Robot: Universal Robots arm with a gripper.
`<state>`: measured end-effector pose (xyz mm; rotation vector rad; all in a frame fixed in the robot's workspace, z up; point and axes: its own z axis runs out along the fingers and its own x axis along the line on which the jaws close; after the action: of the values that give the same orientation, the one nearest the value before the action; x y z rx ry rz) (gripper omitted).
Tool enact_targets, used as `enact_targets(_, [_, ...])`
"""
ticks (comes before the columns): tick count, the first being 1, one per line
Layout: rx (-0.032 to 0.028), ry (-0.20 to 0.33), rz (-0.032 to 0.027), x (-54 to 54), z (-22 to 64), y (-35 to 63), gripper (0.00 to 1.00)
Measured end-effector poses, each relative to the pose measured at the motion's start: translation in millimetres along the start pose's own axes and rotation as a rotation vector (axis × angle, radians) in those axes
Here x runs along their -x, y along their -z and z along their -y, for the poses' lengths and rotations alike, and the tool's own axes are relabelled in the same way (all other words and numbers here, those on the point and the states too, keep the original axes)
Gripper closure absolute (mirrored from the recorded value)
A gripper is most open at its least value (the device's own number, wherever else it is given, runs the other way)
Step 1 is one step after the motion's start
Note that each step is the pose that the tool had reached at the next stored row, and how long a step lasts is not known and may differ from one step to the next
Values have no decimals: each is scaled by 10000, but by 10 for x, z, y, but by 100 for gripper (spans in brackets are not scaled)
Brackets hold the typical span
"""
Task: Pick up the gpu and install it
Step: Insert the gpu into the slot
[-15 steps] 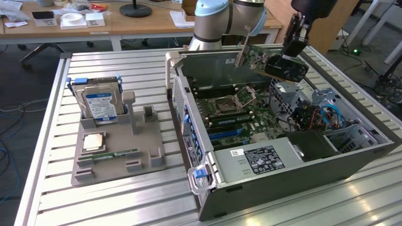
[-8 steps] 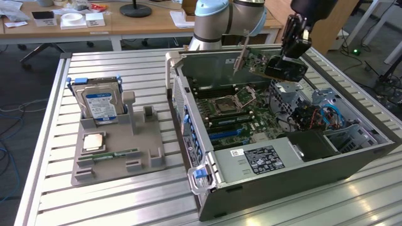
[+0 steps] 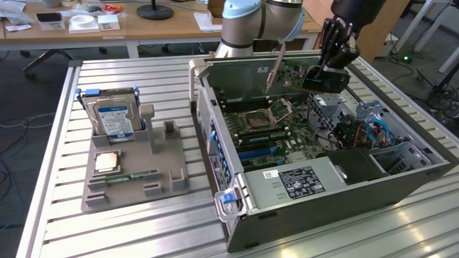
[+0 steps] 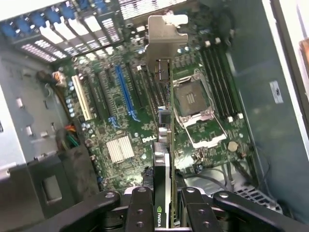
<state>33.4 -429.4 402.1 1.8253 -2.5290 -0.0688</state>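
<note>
NVIDIA mark on gpu [image 4: 161,159]; DELL printed on motherboard [image 4: 145,140]. Pincer [image 4: 162,205] pinches the gpu, edge-on, over the open case [image 3: 323,188].

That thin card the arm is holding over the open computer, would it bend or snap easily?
The gpu looks stiff rather than floppy: it stands straight out from the gripper that pinches one end. Being thin with bare components, it is probably fragile. Its metal bracket likely makes the far end slightly heavier.

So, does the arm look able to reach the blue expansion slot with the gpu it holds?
Probably yes: the end effector grips the gpu above the open computer case, and nothing covers the blue expansion slot.
</note>
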Motion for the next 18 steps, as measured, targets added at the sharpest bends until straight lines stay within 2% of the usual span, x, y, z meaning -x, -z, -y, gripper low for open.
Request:
enact_targets(13, [19,2357,-115,-1,2,-37,73])
enact_targets(15, [19,2489,-135,-1,2,-37,73])
enact_targets(18, [11,2494,-133,-3,-5,-38,73])
